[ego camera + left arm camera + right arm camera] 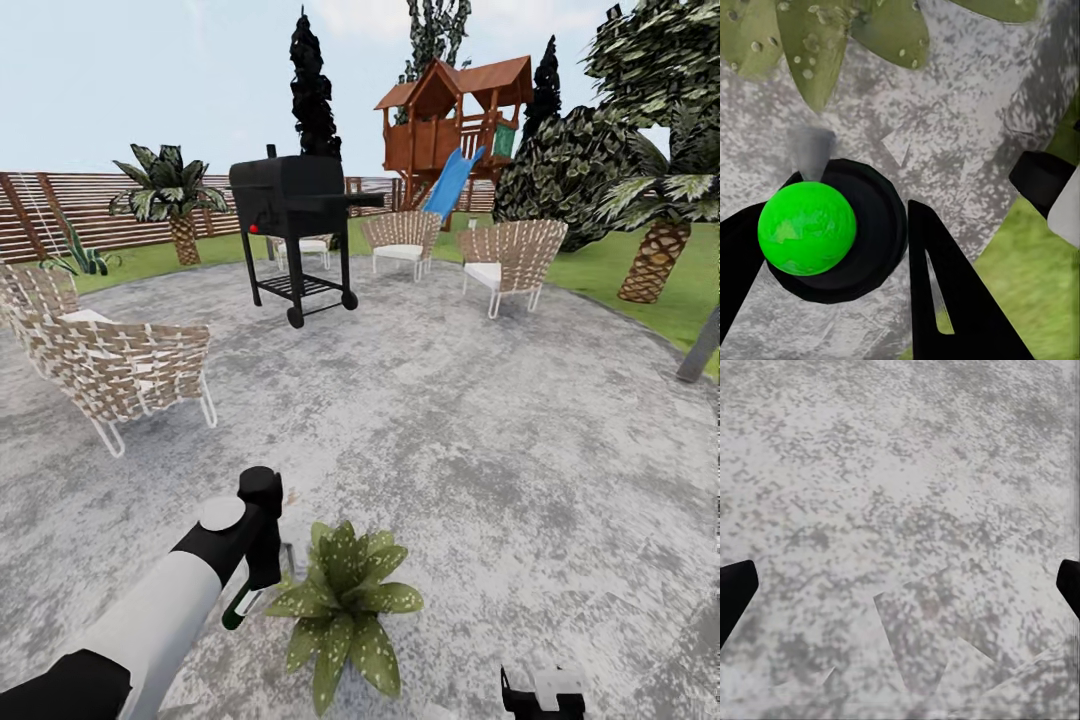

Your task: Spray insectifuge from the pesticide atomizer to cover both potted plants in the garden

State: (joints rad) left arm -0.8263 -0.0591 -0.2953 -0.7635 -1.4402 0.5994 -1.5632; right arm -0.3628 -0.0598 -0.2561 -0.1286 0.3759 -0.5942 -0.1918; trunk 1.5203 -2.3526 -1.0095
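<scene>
Head view showed the left gripper [262, 560] stretched forward over the grey paved patio [480, 420], holding the pesticide atomizer [240, 604], whose dark green body slanted down from between the fingers. Just beside the fingertips stood a potted plant [345, 600], its broad green leaves dotted with whitish specks of insectifuge [402, 598]. Farther off stood woven chairs [110, 365], a black grill [295, 215], a wooden playhouse [455, 110] with a blue slide [452, 183], palms [170, 195] and the slatted fence [60, 205]. Part of the right gripper [545, 693] sat at the frame's lower edge.

Left wrist view showed the two dark fingers [945, 292] closed around the atomizer [808, 227], seen end-on as a bright green round within a black ring. Beyond the fingertips lay speckled leaves [817, 45] of the plant, and a faint grey cone [811, 150] reached from the bottle toward them. Lawn [1035, 277] showed off to one side of the fingers.

Right wrist view showed the two fingertips [735, 589] spread wide apart, nothing between them, above bare mottled paving [900, 510].
</scene>
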